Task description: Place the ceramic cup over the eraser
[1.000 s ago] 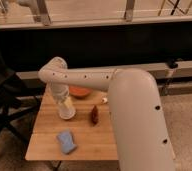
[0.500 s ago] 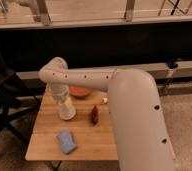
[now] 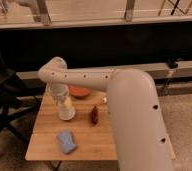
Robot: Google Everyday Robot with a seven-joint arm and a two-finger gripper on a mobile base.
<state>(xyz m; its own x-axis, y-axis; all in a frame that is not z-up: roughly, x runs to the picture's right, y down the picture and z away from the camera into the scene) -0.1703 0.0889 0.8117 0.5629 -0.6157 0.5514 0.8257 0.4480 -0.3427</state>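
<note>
The cream-white ceramic cup (image 3: 66, 110) stands on the left part of the wooden table (image 3: 99, 142). My gripper (image 3: 60, 96) is right on top of the cup, at its upper end, and hides the rim. The eraser (image 3: 66, 141), a blue block, lies flat near the table's front left, a short way in front of the cup and apart from it. My white arm reaches in from the right and covers the table's right side.
A shallow orange bowl (image 3: 80, 92) sits behind the cup to the right. A small dark brown object (image 3: 94, 115) lies right of the cup. A black folding chair (image 3: 1, 100) stands left of the table. A dark wall with a ledge runs behind.
</note>
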